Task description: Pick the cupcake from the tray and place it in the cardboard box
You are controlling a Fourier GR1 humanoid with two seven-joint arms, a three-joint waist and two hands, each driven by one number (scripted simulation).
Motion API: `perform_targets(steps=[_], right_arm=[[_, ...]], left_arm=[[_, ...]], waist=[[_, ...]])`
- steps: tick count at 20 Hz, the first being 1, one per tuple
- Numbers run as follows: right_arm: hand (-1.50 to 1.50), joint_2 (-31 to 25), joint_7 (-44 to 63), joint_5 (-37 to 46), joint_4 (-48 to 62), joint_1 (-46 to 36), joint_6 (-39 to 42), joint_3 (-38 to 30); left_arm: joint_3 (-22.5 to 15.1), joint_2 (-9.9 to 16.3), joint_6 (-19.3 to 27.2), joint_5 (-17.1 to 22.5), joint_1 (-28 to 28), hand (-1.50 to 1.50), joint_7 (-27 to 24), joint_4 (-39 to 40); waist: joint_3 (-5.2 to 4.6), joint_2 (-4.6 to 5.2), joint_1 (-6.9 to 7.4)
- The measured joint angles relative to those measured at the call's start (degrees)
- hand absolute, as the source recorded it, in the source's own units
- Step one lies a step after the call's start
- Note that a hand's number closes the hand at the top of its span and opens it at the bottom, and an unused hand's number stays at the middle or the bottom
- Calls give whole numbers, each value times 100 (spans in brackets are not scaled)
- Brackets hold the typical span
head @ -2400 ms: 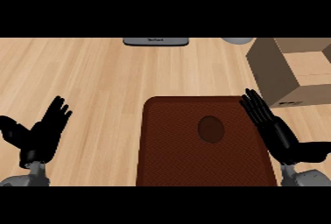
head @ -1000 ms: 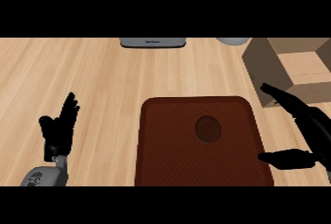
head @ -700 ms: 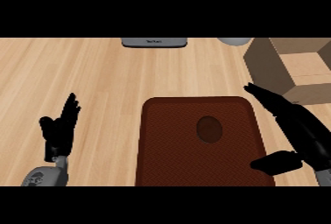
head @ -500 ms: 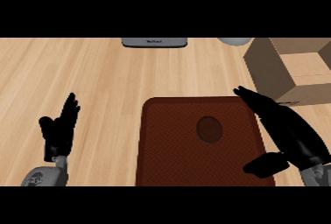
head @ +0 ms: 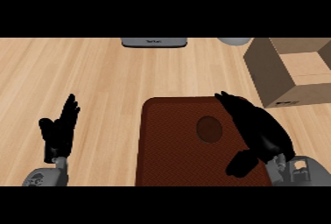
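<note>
Fingers (head: 236,105) of the black right hand (head: 258,131) lie stretched out and fairly straight over the right side of the dark reddish-brown rectangular tray (head: 174,148), their tips reaching its far edge, left of the far right corner, while the thumb (head: 241,164) juts out toward the tray's near middle. They close on nothing. Just beside the palm, on its inner side, sits the dark brown oval cupcake (head: 209,129), seen from above, resting on the tray a little right of its centre and nearer the far edge than the near one. Whether the hand touches the cupcake cannot be told; a narrow strip of tray seems to show between them.

At the near left of the light wooden worktop (head: 103,78) the black left hand (head: 58,131) rests open with its fingers up and straight, well apart from the tray and holding nothing.

The tray itself lies at the worktop's near edge, right of the middle. Beyond its far right corner, toward the far right of the worktop, stands the brown cardboard box (head: 294,70), open at the top. Along the far edge sit a flat grey rectangular object (head: 154,42) near the middle and a pale grey rounded object (head: 234,41) just left of the box, both cut off by the view's edge.
</note>
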Motion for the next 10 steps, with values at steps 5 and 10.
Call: perform_targets(steps=[5,10], right_arm=[[-150,643,206,477,64,64,142,84],[-150,1025,185,870,533,-31,251,75]], left_arm=[[102,-25,-44,-67,-153,0,39,101],[83,-89,-38,-165,-66,0,75,4]], waist=[[0,-3,-11],[1,-2,-2]])
